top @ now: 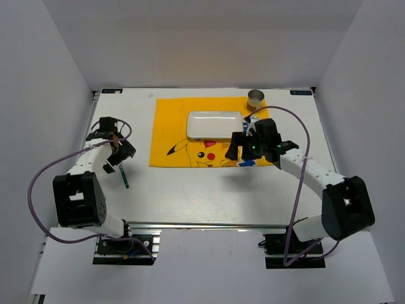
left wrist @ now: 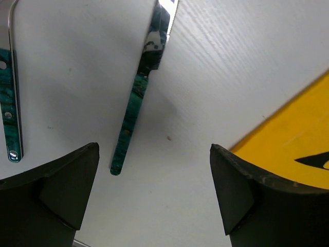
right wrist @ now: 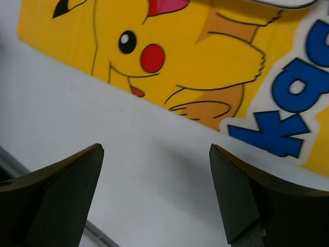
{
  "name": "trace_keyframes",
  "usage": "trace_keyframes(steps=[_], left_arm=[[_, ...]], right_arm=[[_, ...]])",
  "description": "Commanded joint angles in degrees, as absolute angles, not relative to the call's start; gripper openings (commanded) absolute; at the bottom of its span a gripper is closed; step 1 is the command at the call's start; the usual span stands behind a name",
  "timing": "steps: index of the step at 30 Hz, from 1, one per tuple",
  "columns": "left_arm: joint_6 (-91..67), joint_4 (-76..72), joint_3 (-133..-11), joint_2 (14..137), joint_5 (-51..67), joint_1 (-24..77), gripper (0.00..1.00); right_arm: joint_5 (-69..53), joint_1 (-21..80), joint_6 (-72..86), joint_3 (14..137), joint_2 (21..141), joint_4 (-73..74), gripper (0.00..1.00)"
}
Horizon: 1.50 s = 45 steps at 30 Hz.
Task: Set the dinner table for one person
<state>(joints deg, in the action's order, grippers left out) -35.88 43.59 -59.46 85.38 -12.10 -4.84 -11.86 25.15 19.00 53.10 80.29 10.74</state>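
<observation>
The white dinner table [top: 209,190] carries a yellow cartoon placemat [top: 171,130] with a small white rectangular plate [top: 215,125] on it. A green-handled utensil [top: 124,176] lies left of the placemat. In the left wrist view this utensil [left wrist: 134,105] lies on the table, and a second green-handled utensil [left wrist: 10,103] lies at the left edge. My left gripper [top: 119,152] is open and empty, just above the table beside the first handle's tip [left wrist: 154,170]. My right gripper [top: 248,152] is open and empty over the placemat's near edge [right wrist: 157,175].
A metal cup [top: 255,99] stands at the back, on the placemat's far right corner. The placemat shows at the right of the left wrist view [left wrist: 293,139] and fills the top of the right wrist view [right wrist: 205,62]. White walls enclose the table.
</observation>
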Motion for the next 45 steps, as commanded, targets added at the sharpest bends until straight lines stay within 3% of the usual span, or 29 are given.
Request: trace_keyframes(steps=[1,9,11,14,17,19,20,25,34,45], left_arm=[[-38.4,40.1,-56.3,83.7,-9.7,-7.1,0.97],[-44.1,31.6,-45.1,88.3,-7.6,-8.8,0.88],[-44.8,28.8,-42.9,90.9,-6.8,-8.8,0.82],[-45.1,26.7,-41.2,93.2,-6.1,-8.8,0.61],[-44.7,25.9,-41.0,94.2,-5.2,-8.8,0.33],[-44.0,25.8,-41.4,95.0,-4.2,-8.8,0.06],[-43.7,26.0,-42.5,96.1,-3.7,-8.8,0.0],[-40.0,29.2,-48.2,99.1,-0.3,-7.6,0.0],[-31.4,39.1,-63.4,90.0,2.3,-3.3,0.0],[-34.1,43.2,-83.5,100.9,5.9,18.2,0.0]], right_arm=[[-18.3,27.4,21.5,52.9,73.9,2.5,0.89],[-18.3,28.0,20.6,50.8,64.2,5.0,0.89],[-18.2,28.1,20.1,50.8,62.6,6.1,0.89],[-17.4,28.1,19.7,50.6,59.3,8.0,0.89],[-15.7,28.1,19.5,50.7,56.2,10.1,0.89],[-14.9,28.0,19.9,50.9,54.1,10.8,0.89],[-14.6,28.1,20.1,50.9,53.5,10.8,0.89],[-13.9,28.0,21.6,51.8,51.4,12.6,0.89],[-7.3,27.6,23.1,53.3,52.8,15.5,0.89],[6.8,27.0,24.2,60.9,57.4,25.6,0.89]])
